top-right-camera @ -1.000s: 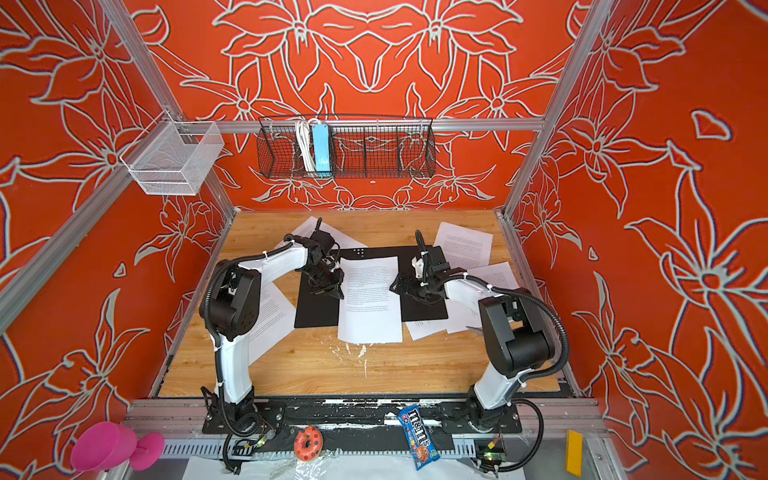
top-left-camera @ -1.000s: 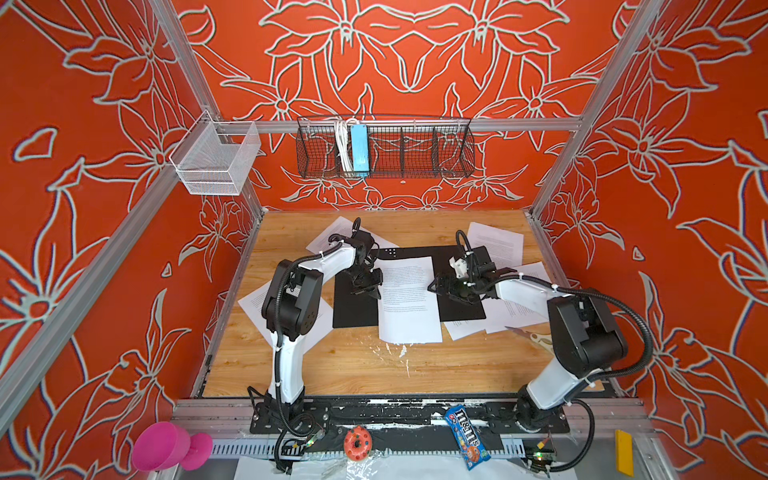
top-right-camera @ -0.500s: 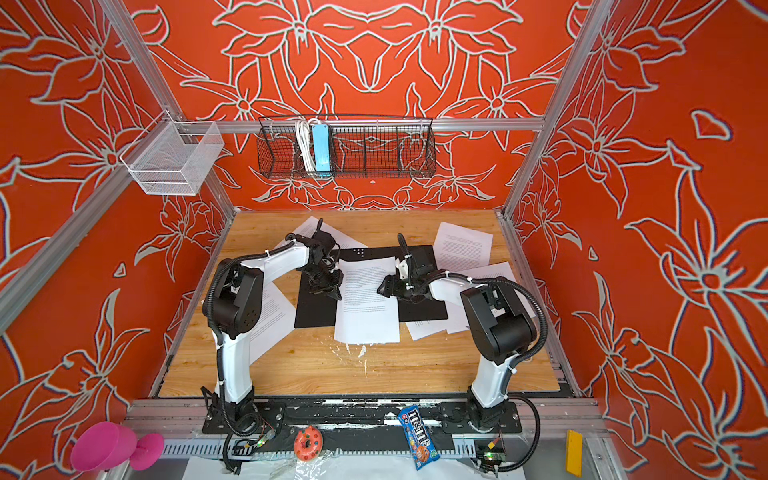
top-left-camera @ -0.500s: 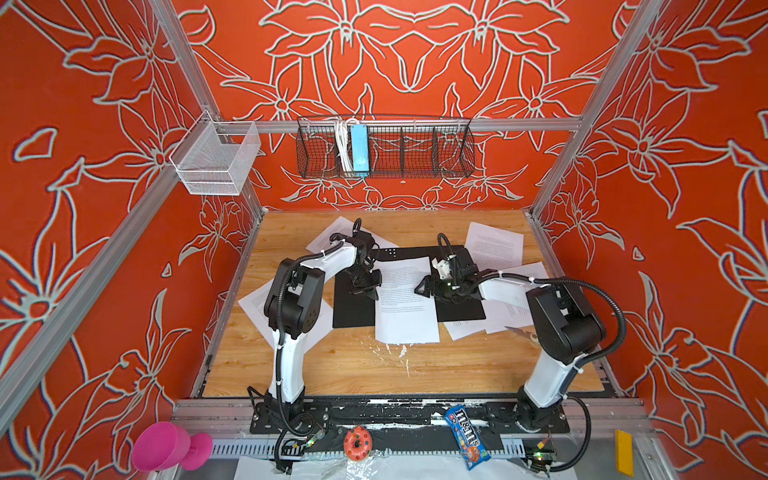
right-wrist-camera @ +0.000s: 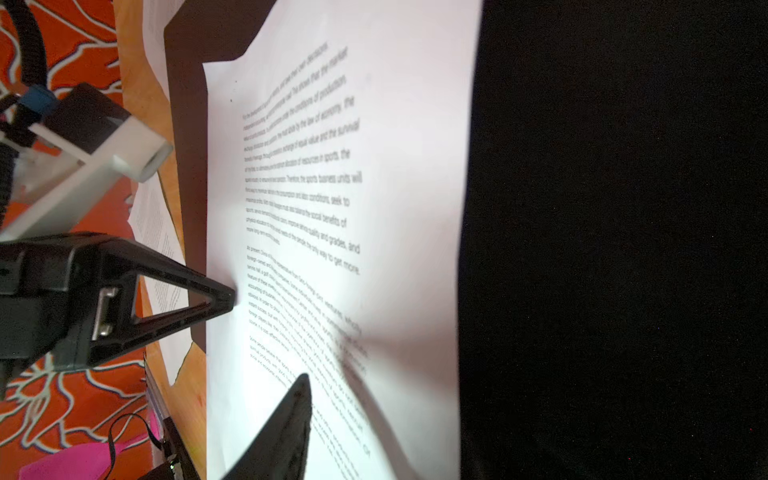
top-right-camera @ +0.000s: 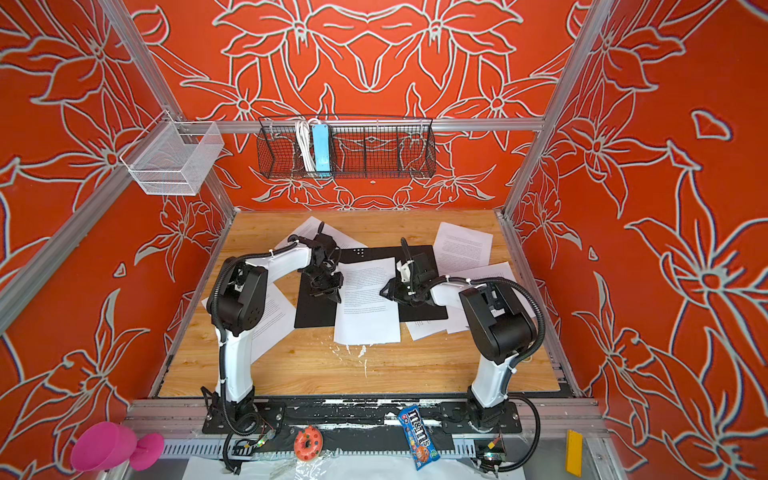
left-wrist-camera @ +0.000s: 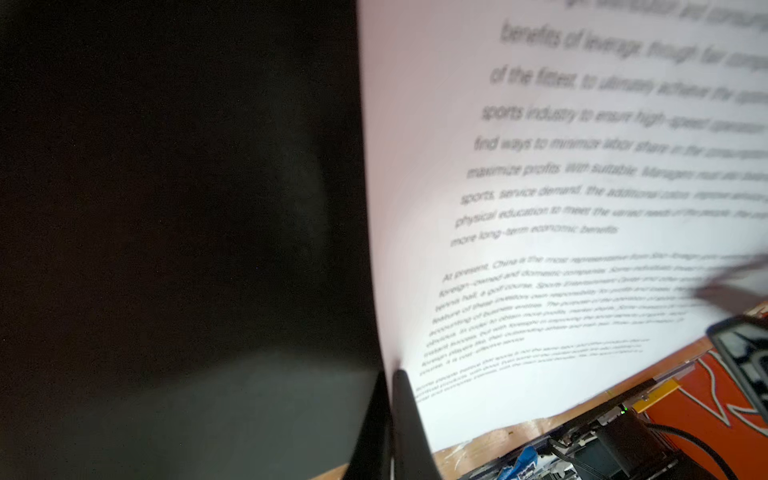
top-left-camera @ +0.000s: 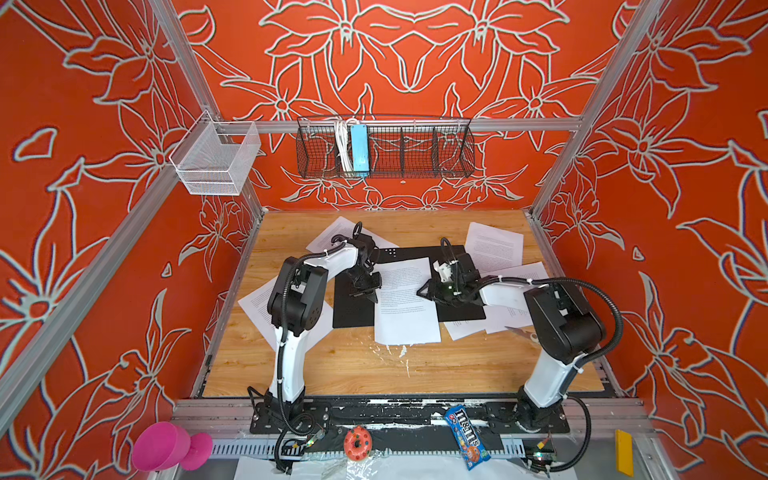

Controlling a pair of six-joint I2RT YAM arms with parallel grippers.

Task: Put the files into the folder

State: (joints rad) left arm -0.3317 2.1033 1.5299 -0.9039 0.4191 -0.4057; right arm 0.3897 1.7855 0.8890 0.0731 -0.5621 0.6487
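Note:
The folder lies open on the wooden table, black inside up. One of the files, a printed sheet, lies across its middle and overhangs its near edge. My left gripper is shut on that sheet's left edge, which curves up to the fingertips. My right gripper rests on the sheet's right side. Its one visible finger presses the paper beside a raised wrinkle, well off the jaws' middle. The second finger is hidden against the black folder.
More sheets lie at the back right, under the right arm, under the left arm and at the back left. A wire basket with a light-blue power strip hangs on the back wall, a white mesh basket to its left.
My right gripper has moved left from the folder's right half onto the sheet's right side, its jaws narrowing. The left gripper has stayed shut at the sheet's left edge.

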